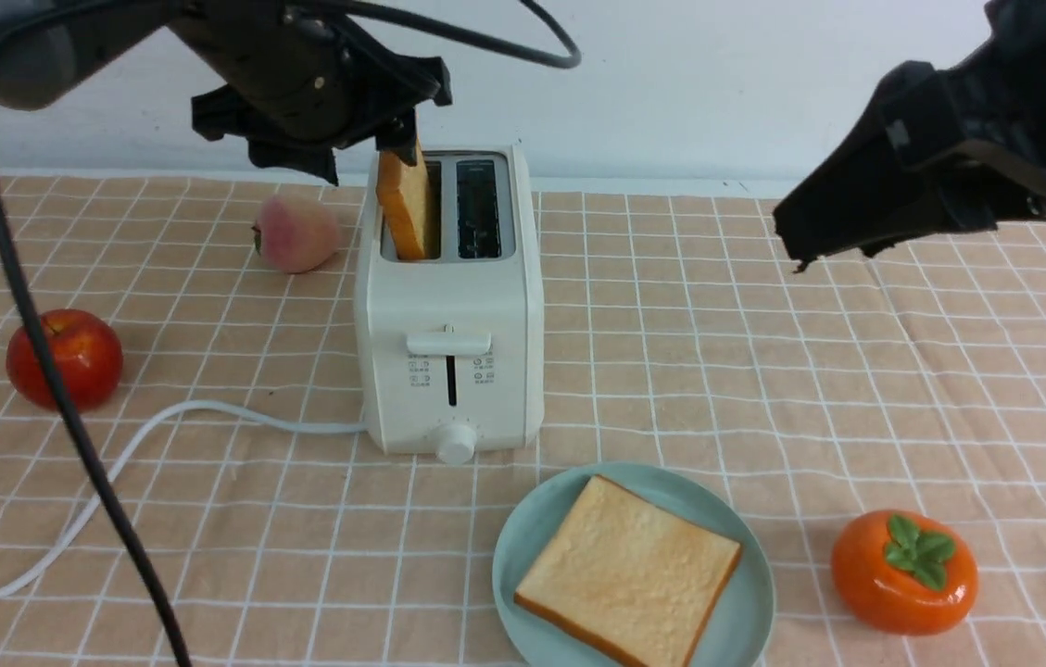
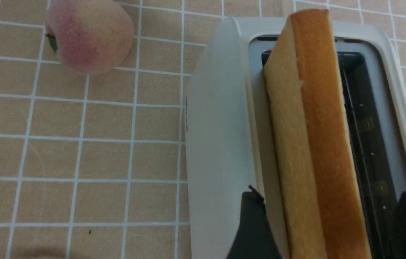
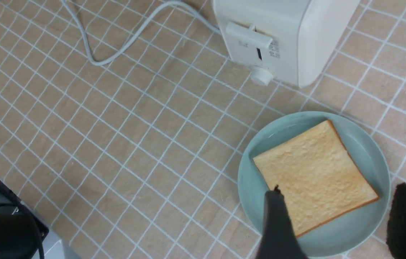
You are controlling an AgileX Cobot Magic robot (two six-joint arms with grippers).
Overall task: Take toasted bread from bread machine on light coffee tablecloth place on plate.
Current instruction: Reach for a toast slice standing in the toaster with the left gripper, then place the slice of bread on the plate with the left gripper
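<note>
Claws first: the left claw [image 1: 400, 139] hangs over the bread machine [image 1: 448, 315], its jaws spread to either side of the upright slice [image 1: 407, 208] of toasted bread. That slice stands in the left-hand slot, leaning a little and rising well above the grey top. In the left wrist view one finger [image 2: 256, 230] sits close beside the slice's pale face, while the other stands off across a strip of dark slot (so the jaws are apart, not clamped on the bread). The right claw [image 1: 791, 243] hovers high on the right, well apart from the bread machine, jaws spread and holding nothing.

On the worktop, the light coffee tablecloth [image 1: 717, 371] carries everything. The plate [image 1: 523, 542] lies just in front of the bread machine, slightly to its right, with the flat slice [image 1: 629, 570] resting face-up on it. A peach [image 1: 296, 232] sits near the machine's back left corner, an apple [image 1: 64, 357] farther left, and a persimmon [image 1: 902, 570] near the plate on its right. The white cord [image 1: 207, 412] trails from the machine's base leftward across the cloth.
</note>
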